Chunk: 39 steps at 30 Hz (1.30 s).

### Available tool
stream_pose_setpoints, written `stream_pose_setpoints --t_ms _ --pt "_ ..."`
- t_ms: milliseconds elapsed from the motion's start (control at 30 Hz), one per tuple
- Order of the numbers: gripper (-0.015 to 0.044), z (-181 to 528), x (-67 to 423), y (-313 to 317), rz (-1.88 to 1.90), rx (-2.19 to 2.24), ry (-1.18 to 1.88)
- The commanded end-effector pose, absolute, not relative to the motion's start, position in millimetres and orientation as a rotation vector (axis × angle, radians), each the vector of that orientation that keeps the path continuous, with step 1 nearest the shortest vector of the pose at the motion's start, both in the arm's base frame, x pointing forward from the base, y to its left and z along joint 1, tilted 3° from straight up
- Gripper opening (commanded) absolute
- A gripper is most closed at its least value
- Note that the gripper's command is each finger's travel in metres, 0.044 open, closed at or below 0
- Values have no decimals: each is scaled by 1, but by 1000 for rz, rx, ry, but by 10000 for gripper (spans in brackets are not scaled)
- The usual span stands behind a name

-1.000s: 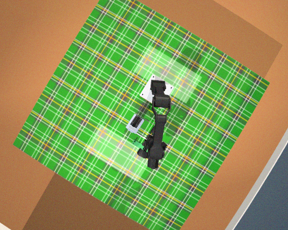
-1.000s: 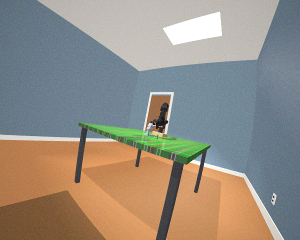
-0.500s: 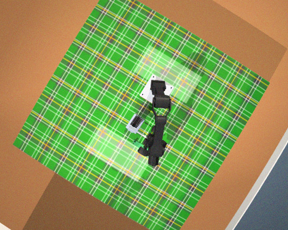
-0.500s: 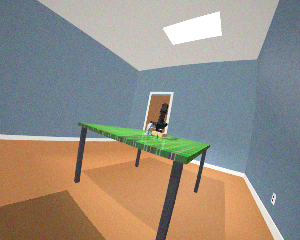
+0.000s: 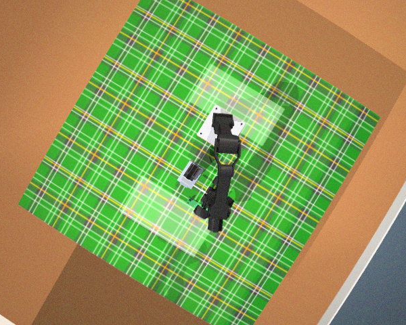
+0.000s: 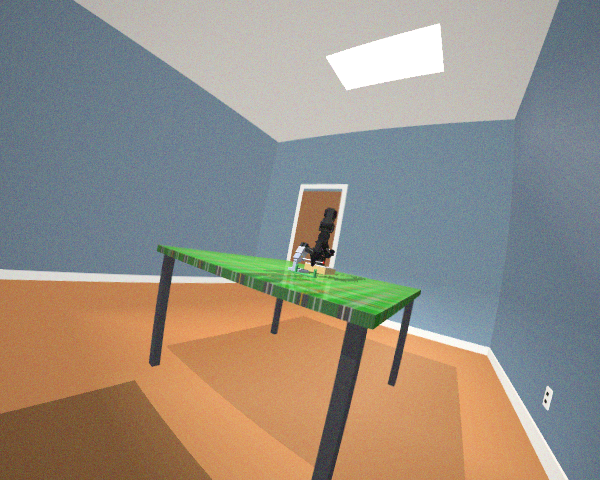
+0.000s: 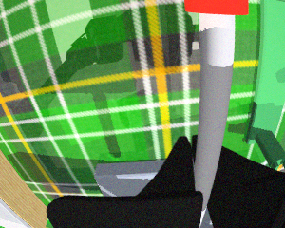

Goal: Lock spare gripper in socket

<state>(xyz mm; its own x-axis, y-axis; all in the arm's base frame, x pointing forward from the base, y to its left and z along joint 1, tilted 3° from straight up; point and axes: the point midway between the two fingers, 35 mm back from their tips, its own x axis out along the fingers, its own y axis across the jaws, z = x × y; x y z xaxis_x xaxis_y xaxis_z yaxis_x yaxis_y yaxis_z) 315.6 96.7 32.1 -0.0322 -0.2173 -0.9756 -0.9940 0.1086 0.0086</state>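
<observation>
My gripper [image 7: 188,143] [image 5: 204,204] is shut on the lock pin [image 7: 215,89], a grey shaft with a white band and a red head that points away from the fingers, above the cloth. The grey mount [image 5: 189,175] with its dark socket stands on the plaid table [image 5: 91,139], just left of my arm. A small green part [image 5: 193,202] [image 7: 275,57], which I take for the spare gripper, lies on the cloth close beside the pin. In the far side view my arm [image 6: 322,235] leans over the mount [image 6: 298,256].
The arm's white base plate [image 5: 206,129] sits near the table's middle. A tan wooden block [image 7: 16,197] [image 6: 325,270] lies under that plate. A grey flat piece [image 7: 126,178] shows just under the fingers.
</observation>
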Motion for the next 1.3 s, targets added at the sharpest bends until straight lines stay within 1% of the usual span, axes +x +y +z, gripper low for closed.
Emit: stream_pose_setpoints --t_ms 0,1267 --pt "0 32 315 94 1034 -1279 1434" --pt "0 31 312 78 1025 -1282 1426"
